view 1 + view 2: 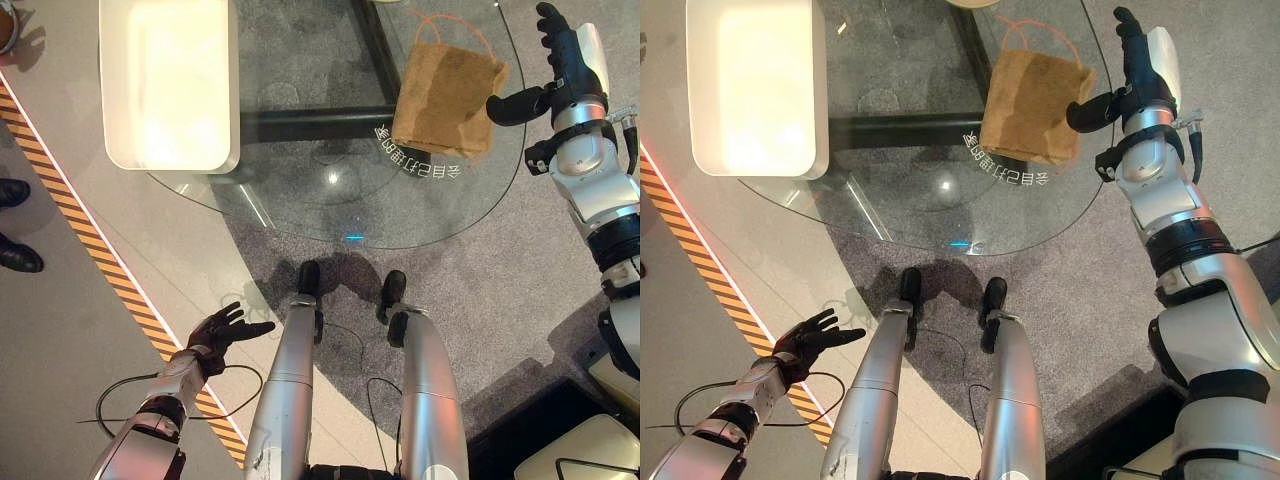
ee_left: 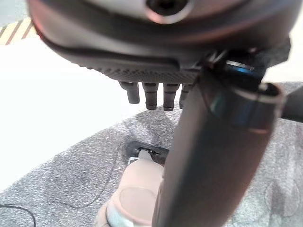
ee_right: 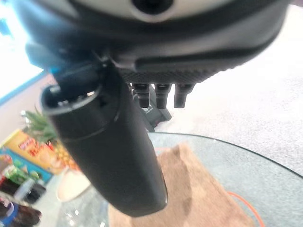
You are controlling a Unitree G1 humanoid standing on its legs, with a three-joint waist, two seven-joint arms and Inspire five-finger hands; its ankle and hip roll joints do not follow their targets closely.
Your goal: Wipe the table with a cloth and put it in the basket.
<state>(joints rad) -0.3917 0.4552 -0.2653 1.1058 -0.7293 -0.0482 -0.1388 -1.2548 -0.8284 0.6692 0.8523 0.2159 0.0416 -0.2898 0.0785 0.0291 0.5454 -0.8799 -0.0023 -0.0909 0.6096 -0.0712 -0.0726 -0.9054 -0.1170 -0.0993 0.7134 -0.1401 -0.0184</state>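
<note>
— Where do your right fingers (image 1: 549,22) stand?

— Straight and spread, holding nothing. Your right hand (image 1: 567,62) is raised at the bench's edge, its thumb (image 1: 514,106) stretched out toward the brown cloth (image 1: 445,98) and ending at its near corner; whether thumb and cloth touch, you cannot tell. In the right wrist view the thumb (image 3: 111,152) hangs over the cloth (image 3: 199,195) and the fingers (image 3: 161,95) stick out straight past it.

— And the cloth itself?

— It lies flat on the round glass bench (image 1: 300,190), just beside your thumb, slightly skewed. A thin orange cord (image 1: 452,24) loops out on the glass from its far edge, beside your fingers.

— The basket?

— Well apart from your right fingers, across the bench on its other side: a cream rectangular basket (image 1: 168,85), which overhangs the glass rim.

— What about your left hand?

— Your left hand (image 1: 218,331) hangs low over the floor, away from the bench, its fingers (image 1: 226,313) loosely fanned and holding nothing. A yellow-and-black striped floor strip (image 1: 95,250) runs beneath it. The left wrist view shows those fingers (image 2: 151,94) straight above grey carpet (image 2: 61,179).

— Anything further out?

— A person's dark shoes (image 1: 15,225) stand beyond the strip, far from either hand.
</note>
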